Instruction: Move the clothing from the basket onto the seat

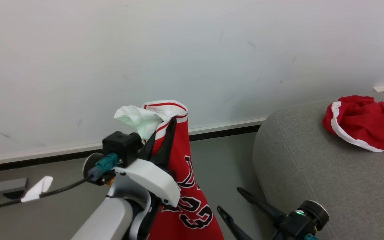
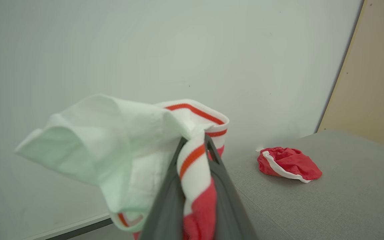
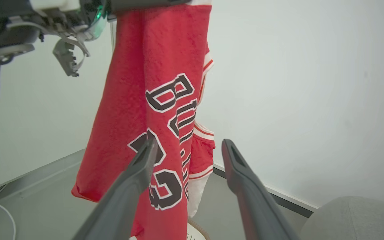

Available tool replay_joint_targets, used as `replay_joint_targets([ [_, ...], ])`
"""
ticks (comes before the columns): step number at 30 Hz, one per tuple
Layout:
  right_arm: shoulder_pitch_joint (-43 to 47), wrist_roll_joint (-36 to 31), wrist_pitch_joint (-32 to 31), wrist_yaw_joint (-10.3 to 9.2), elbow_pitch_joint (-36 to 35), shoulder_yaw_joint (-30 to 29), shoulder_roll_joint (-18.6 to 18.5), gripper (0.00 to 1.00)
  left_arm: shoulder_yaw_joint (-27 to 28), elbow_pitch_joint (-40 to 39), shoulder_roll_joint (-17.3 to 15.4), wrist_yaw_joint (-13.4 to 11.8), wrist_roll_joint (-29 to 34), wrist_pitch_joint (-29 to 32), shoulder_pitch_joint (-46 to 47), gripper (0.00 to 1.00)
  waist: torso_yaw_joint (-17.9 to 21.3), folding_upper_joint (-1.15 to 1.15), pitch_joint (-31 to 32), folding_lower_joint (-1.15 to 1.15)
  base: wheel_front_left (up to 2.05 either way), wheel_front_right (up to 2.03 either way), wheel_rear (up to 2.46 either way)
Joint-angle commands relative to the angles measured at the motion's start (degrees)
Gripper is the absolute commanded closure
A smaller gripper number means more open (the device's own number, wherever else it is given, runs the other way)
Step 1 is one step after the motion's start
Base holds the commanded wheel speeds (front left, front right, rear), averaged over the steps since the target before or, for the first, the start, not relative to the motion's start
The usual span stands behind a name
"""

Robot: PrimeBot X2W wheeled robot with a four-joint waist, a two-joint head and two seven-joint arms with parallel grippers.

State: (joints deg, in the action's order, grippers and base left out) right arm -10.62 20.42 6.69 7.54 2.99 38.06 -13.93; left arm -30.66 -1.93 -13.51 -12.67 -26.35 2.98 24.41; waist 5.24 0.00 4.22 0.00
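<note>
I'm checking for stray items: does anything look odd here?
Yes: a pale crumpled cloth sticks out above the jersey where the left gripper pinches it. Whether it is a separate piece, I cannot tell.

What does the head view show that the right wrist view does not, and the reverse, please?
Head view: a crumpled red garment lying on the seat, and the left gripper shut on the jersey's striped trim. Right wrist view: the jersey's lower edge hanging free, and a white cable on the floor. Both: the lettered jersey and the open right gripper.
</note>
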Motion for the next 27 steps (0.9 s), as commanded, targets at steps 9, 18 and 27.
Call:
replay_joint_targets([
  [9,-9.35,0.00,-2.23,-0.11,6.75,5.05,1.83,0.00,-1.99,0.89,1.26,0.92,0.44,-0.08,1.75,1.00,-2.43,0.00,-0.84,0.00,0.00,0.00,0.00],
  [18,-19.42,0.76,-1.67,-0.12,22.53,8.94,9.03,0.00,-3.78,1.60,2.52,1.68,0.69,0.14,3.16,1.00,-4.24,0.00,-1.43,0.00,0.00,0.00,0.00],
  [27,-26.03,12.54,4.90,-0.12,34.03,14.37,10.91,1.00,-5.00,2.81,3.61,2.43,-0.16,0.07,4.08,1.00,-5.53,0.00,-1.07,0.00,0.00,0.00,0.00],
])
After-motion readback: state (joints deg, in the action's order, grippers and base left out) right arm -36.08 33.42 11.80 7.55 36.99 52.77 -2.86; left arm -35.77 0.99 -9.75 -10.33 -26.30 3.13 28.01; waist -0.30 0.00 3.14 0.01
